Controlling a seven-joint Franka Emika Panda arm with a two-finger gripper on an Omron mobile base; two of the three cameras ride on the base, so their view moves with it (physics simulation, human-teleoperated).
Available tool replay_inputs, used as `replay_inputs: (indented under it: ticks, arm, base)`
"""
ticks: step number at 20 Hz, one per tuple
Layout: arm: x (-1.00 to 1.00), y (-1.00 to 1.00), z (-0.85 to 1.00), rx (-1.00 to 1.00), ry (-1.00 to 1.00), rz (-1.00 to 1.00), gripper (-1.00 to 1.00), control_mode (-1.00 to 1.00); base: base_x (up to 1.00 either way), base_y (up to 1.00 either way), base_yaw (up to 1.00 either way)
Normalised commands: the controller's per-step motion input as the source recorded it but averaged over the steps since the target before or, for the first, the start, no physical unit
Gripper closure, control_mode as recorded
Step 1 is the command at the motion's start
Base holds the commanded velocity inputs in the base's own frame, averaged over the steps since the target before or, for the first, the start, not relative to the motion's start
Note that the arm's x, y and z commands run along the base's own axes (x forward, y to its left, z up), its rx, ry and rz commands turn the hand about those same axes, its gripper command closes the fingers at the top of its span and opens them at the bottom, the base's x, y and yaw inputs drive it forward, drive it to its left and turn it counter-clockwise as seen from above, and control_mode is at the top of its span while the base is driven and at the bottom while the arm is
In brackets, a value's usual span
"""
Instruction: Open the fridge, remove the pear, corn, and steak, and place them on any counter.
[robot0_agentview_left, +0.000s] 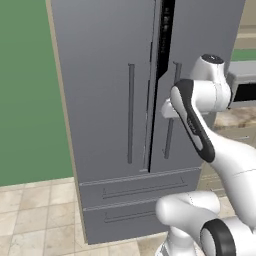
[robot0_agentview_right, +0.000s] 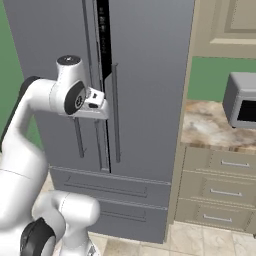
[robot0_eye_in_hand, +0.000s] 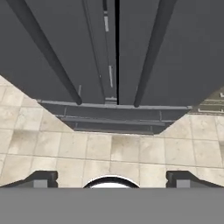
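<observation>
Fridge (robot0_agentview_left: 105, 100): centre frame, both base views; left door shut, dark display panel upper centre; right door shut.
Gripper (robot0_eye_in_hand: 111, 178): jaws wide, empty, near door seam, touching nothing.
Counter (robot0_agentview_right: 212, 127): right of right base view.
Risk: both doors still shut; regrasp could slip off bar handle (robot0_agentview_right: 116, 112); arm close to door, collision likely.

fridge (robot0_agentview_right: 145, 90) left of counter (robot0_agentview_right: 210, 127); microwave (robot0_agentview_right: 242, 100) on counter

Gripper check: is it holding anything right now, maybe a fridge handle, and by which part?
Nothing is held. The gripper is open with empty space between its fingertips, and it faces the fridge handles without touching them.
</observation>
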Motion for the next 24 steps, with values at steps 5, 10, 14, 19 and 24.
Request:
replay_inputs:
  ticks: [5,10,14,19,24]
  arm:
    - [0.07,-0.70,0.01,0.00,-0.33,0.00,-1.00,-1.00]
    - [0.52,-0.32,0.00,0.00,-0.17,0.00,-1.00,-1.00]
    - [0.45,0.00,0.03,0.02,-0.09,0.00,-1.00,-1.00]
    - [0.41,0.00,0.01,0.02,-0.05,0.00,-1.00,-1.00]
    - [0.35,0.00,0.00,0.05,-0.06,0.00,-1.00,-1.00]
  base:
    - [0.00,0.00,0.00]
    - [0.00,0.00,0.00]
    - [0.00,0.00,0.00]
    - [0.00,0.00,0.00]
    - [0.00,0.00,0.00]
